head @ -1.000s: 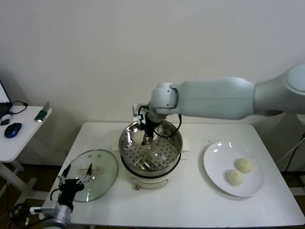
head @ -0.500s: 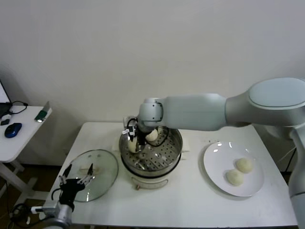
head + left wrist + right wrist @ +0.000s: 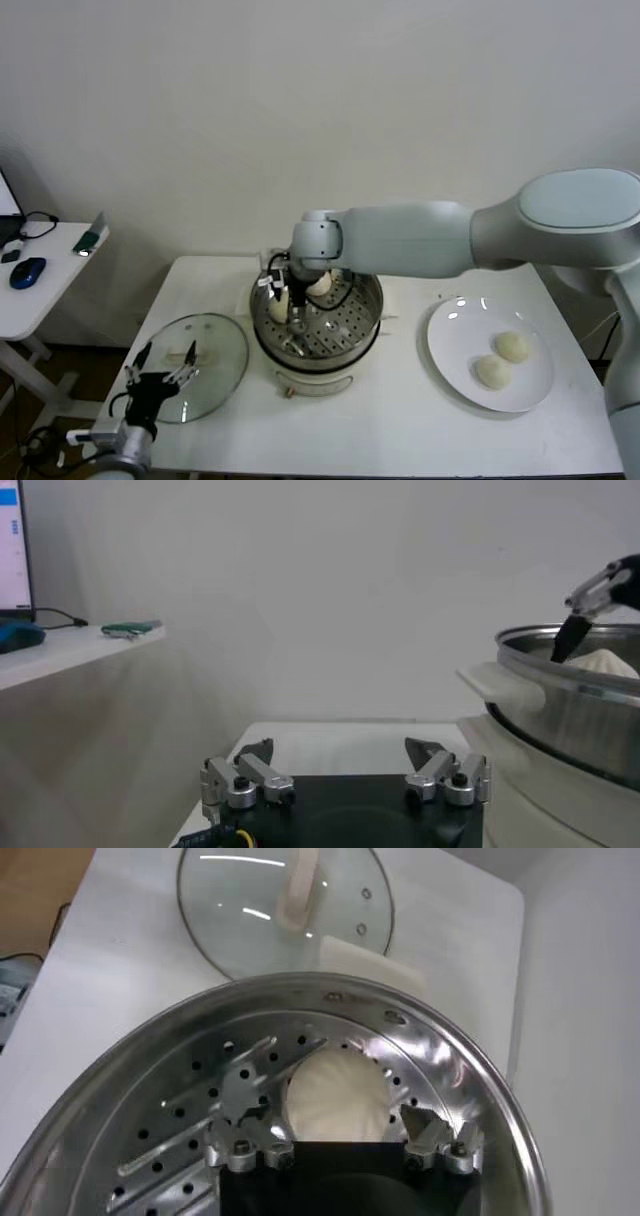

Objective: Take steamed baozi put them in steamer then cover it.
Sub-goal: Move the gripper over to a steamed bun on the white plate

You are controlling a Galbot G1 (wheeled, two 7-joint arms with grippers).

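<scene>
**Right gripper standing open over a baozi in the steamer**

While I am watching the head view, my right gripper (image 3: 293,312) is hanging inside the steamer (image 3: 365,300) at frame centre, its fingers spread apart with a baozi (image 3: 335,1098) lying loose between them on the perforated tray. A second baozi (image 3: 320,285) is sitting just behind. Two more baozi (image 3: 513,346) are resting on the white plate (image 3: 450,345) at right. My left gripper (image 3: 160,377) is waiting, fingers apart, over the glass lid (image 3: 215,345) at lower left.
</scene>
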